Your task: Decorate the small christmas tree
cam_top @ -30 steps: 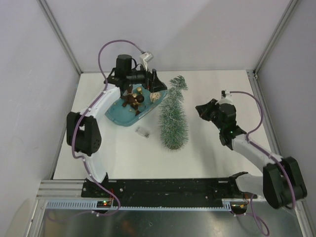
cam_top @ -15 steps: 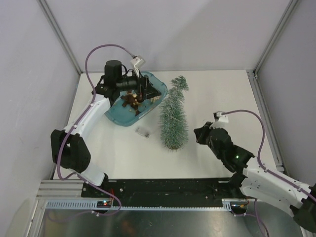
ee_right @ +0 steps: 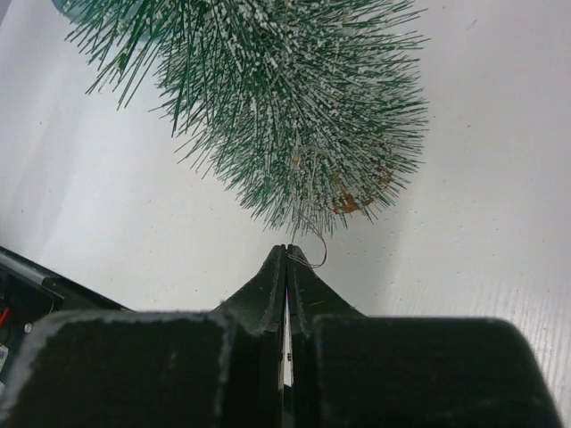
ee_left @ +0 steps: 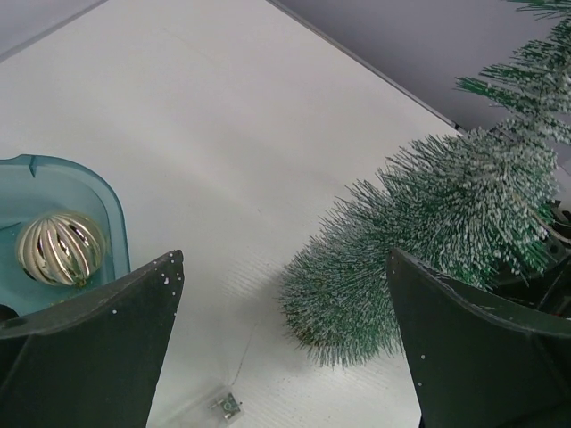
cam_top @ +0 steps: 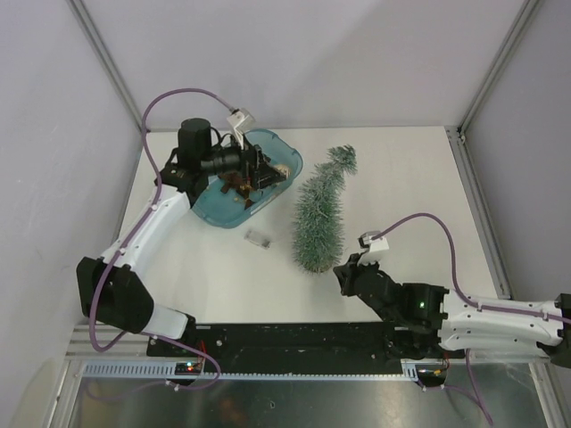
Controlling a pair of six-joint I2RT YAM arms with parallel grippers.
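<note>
The small christmas tree (cam_top: 318,214) stands upright on the white table, its bent tip to the right; it also fills the right wrist view (ee_right: 268,98) and shows in the left wrist view (ee_left: 428,209). My right gripper (cam_top: 343,276) sits just in front of the tree's base, shut (ee_right: 286,252), with a thin wire (ee_right: 312,259) from the needles pinched at its tips. My left gripper (cam_top: 265,171) hangs open (ee_left: 284,259) over the teal tub (cam_top: 284,153), nothing between its fingers.
The tub (ee_left: 100,192) holds a gold ribbed bauble (ee_left: 60,248) and a brown ornament (cam_top: 235,182). A small clear box (cam_top: 259,238) on the wire lies between tub and tree, also below my left gripper (ee_left: 227,406). Grey walls enclose the table.
My right arm has drawn back toward the near edge, swinging its gripper from the tree's right side to its base. The tree's tip has shifted right. My left arm moved slightly left over the tub.
</note>
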